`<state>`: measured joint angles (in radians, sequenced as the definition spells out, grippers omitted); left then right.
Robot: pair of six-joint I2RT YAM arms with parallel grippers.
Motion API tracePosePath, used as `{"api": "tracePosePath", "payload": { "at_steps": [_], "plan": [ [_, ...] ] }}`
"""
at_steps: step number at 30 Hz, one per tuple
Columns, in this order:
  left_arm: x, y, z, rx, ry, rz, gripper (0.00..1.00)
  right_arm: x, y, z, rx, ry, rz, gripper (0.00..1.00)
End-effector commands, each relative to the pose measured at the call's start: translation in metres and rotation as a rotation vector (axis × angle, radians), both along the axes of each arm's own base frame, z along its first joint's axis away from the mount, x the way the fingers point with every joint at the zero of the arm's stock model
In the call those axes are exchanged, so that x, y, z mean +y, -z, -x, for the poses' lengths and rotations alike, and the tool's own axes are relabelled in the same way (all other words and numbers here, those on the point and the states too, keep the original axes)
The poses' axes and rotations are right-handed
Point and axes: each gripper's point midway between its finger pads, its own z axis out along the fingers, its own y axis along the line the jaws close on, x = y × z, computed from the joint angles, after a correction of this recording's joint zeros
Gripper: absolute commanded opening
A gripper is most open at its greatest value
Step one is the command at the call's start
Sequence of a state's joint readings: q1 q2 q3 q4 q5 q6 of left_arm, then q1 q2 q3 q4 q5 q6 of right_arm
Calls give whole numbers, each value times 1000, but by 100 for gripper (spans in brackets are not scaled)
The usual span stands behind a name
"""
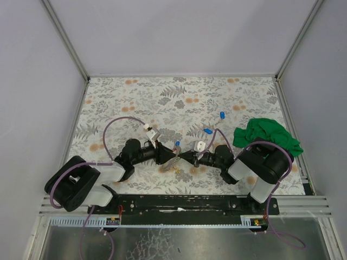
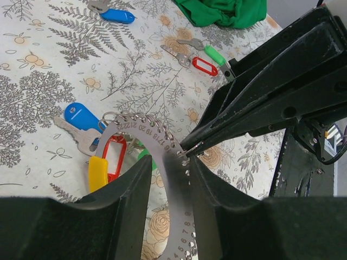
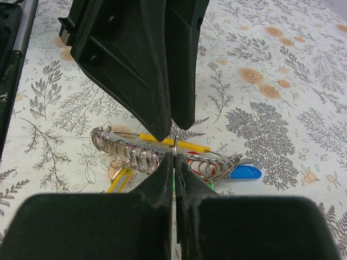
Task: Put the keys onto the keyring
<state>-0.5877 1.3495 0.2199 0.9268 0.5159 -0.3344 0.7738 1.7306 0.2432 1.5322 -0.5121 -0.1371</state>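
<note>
The right gripper (image 3: 174, 156), bottom centre, is pinched together on the keyring (image 3: 135, 150); the left gripper (image 2: 169, 163) straddles its band, whether clamped I cannot tell.

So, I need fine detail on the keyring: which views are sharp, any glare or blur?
Top external: even, soft light, but the keyring is too small to resolve. Left wrist: keyring sharp, stamped numbers legible, mild sheen; the left gripper is a dark foreground blur. Right wrist: the right gripper blurs the foreground; the keyring beyond is sharp.
</note>
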Motion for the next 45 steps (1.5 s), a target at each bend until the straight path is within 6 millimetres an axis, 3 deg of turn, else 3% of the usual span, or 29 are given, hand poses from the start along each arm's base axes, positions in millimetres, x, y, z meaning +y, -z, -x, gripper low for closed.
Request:
{"api": "tracePosePath", "payload": {
  "at_steps": [1,25,45],
  "plan": [
    [-11,-12,-4,-72,46,0,32,6,-42,0,-109,-37,-125,0],
    [-32,-8,12,-77,208,-37,10,5,-45,6,-48,-124,-143,0],
    [-45,-6,31,-55,337,-42,13,1,-36,6,13,-225,-76,1]
  ]
}}
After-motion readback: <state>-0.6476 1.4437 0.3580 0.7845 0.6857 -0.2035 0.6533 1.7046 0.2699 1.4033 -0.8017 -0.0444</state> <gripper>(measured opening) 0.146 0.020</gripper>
